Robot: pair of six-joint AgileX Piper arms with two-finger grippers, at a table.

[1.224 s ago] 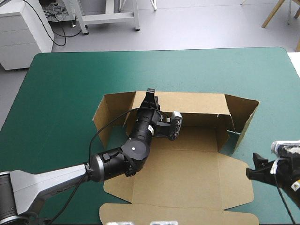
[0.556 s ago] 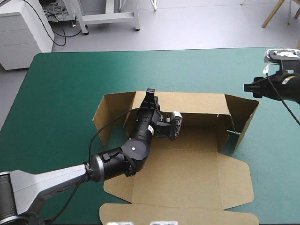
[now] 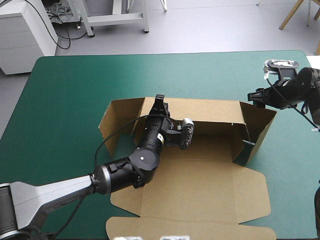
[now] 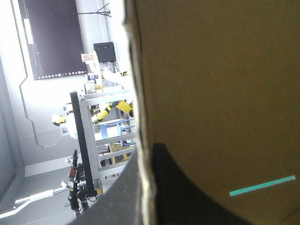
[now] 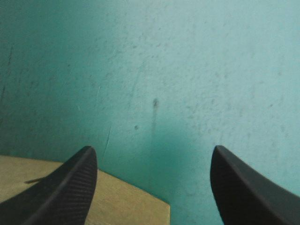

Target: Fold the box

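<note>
The brown box (image 3: 200, 180) lies mid-table with its back wall (image 3: 215, 110) raised and the front lid panel flat. My left gripper (image 3: 160, 102) is shut on the top edge of that back wall near its left end. In the left wrist view the board (image 4: 220, 84) fills the space ahead, its edge running between the black fingers (image 4: 187, 197). My right gripper (image 3: 254, 96) hovers open just beyond the box's far right corner. In the right wrist view that gripper (image 5: 152, 150) has the box corner (image 5: 122, 204) under its fingers (image 5: 70, 187).
Angled side flaps stand at the box's left (image 3: 111, 125) and right (image 3: 261, 125) ends. Bare teal-green cover (image 3: 65, 100) stretches to the left and behind the box. The table's right edge (image 3: 312, 75) is close behind the right arm.
The right arm swung from the table's near right side up to the far right, then came in toward the box's far right corner. The left arm and box stayed put.
</note>
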